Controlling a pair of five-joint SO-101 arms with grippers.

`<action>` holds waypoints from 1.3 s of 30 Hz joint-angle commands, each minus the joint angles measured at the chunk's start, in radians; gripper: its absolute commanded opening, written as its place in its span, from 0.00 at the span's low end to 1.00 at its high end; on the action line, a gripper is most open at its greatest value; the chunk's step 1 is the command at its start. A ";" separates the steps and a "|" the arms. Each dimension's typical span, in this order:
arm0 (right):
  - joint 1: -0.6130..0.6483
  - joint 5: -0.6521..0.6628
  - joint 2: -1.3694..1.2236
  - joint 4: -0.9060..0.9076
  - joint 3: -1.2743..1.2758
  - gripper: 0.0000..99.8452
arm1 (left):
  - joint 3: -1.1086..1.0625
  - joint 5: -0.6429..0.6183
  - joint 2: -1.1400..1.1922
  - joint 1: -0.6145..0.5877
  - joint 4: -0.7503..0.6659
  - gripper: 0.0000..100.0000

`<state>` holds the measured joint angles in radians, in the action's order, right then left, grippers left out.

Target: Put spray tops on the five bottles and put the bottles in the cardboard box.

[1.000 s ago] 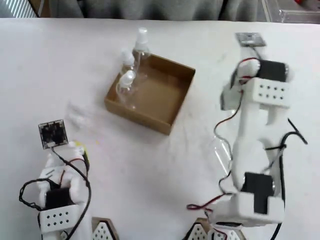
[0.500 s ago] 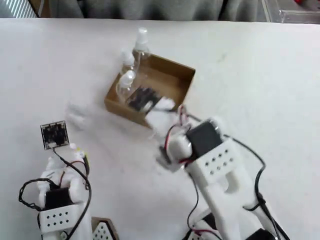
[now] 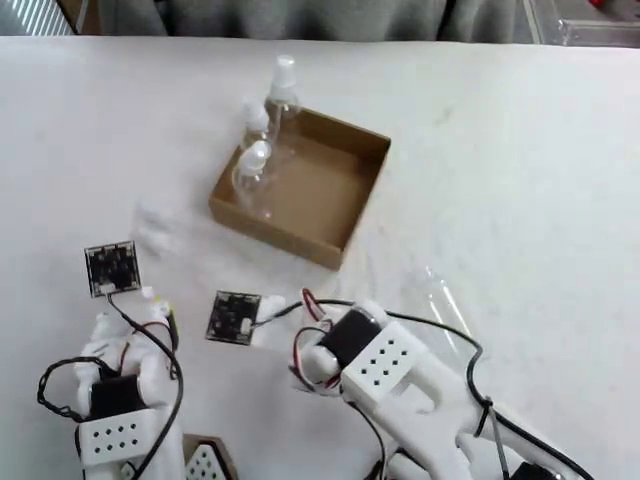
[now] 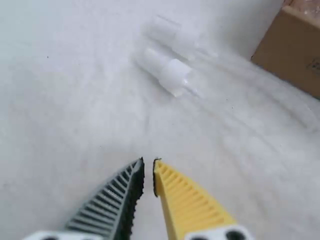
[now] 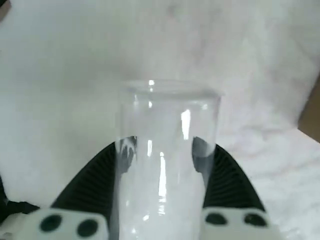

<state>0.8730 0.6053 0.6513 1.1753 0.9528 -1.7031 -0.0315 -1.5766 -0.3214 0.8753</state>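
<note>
My right gripper [image 5: 167, 150] is shut on a clear, topless bottle [image 5: 167, 120], its black fingers [image 5: 100, 170] pressing both sides. In the high view the right arm [image 3: 385, 370] reaches over the near middle of the table. My left gripper [image 4: 148, 172] hovers shut and empty just above the table. Two clear spray tops [image 4: 170, 75] lie a short way ahead of it. The cardboard box [image 3: 350, 215] sits mid-table. Three bottles with white spray tops [image 3: 252, 160] stand at its far-left corner. Another clear bottle [image 3: 440, 300] lies on the table right of the right arm.
The left arm [image 3: 115, 400] sits at the near-left edge. A corner of the cardboard box [image 4: 295, 45] shows beyond the spray tops in the left wrist view. White tabletop [image 3: 530, 150] stretches open to the right of the box.
The right arm swung from the far right side, passed over the box, and now sits at the near middle of the table. The left arm stayed still.
</note>
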 commanded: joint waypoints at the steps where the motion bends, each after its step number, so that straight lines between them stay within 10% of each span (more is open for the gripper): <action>1: 0.005 0.014 0.024 -0.021 -0.006 0.27 | 0.051 0.011 -0.018 -0.010 0.005 0.04; 18: -0.036 0.170 0.025 0.490 -0.229 0.20 | 0.049 0.014 -0.018 -0.010 0.005 0.05; 21: -0.166 0.170 0.025 0.538 -0.285 0.01 | 0.049 0.014 -0.018 -0.010 -0.003 0.05; 39: -0.858 0.195 0.463 0.524 -0.135 0.02 | 0.296 0.170 -0.010 0.036 0.104 0.02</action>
<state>0.1181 0.8140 1.0196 1.6847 0.8117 -1.5819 0.0775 -1.5781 -0.3214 0.8938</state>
